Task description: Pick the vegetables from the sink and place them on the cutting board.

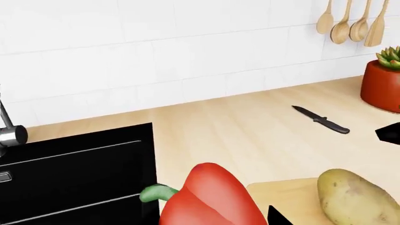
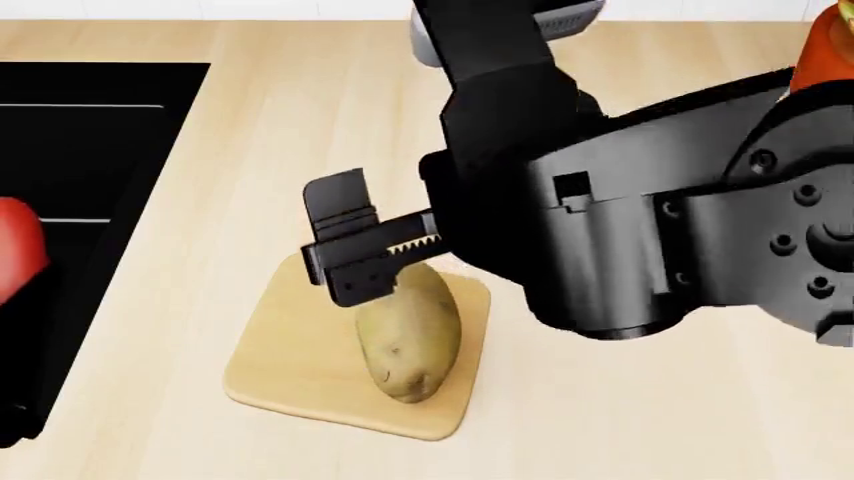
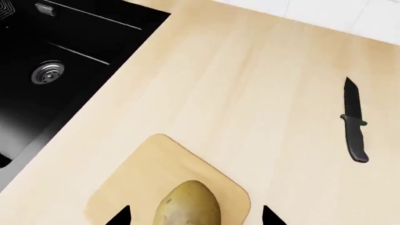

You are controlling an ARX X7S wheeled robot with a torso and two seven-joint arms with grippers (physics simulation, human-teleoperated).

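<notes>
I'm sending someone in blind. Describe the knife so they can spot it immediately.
Start from the pale wooden countertop beside the black sink. Beyond the small cutting board that carries the potato, toward the white tiled wall, the knife lies flat on bare wood, apart from everything else. It is the only all-black, slim, pointed object there, blade and handle alike.
</notes>
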